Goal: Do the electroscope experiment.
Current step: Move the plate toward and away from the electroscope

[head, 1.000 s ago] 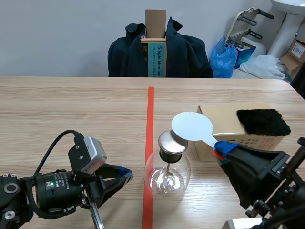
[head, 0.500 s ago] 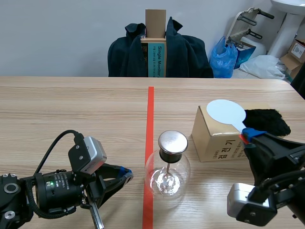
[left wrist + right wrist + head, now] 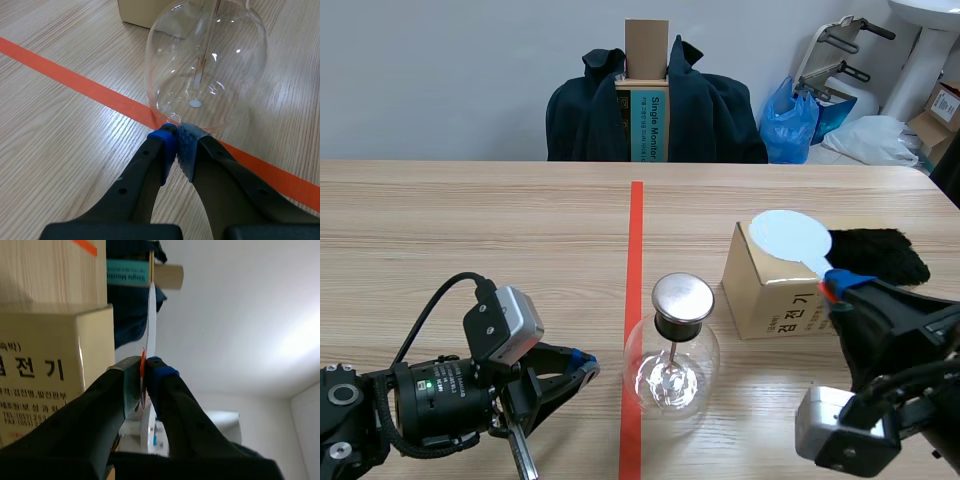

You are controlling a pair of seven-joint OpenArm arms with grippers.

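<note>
Disc (image 3: pixel 790 237), thin and white, sits pinched in right gripper (image 3: pixel 834 284).

Beyond my wood-grain surface (image 3: pixel 470 220): one plain pale wall (image 3: pixel 440 70); one dark coat (image 3: pixel 710 115), draped upright; one blue plastic bag (image 3: pixel 790 120); one white bag (image 3: pixel 875 140); one grey metal frame (image 3: pixel 840 45).

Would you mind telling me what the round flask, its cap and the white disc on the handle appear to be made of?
The flask: clear glass, judging by the see-through wall and sharp glints. The cap: silvery metal with a soft brushed sheen. The white disc, held in the right end effector: thin, flat and matte; plastic or card, hard to say.
</note>
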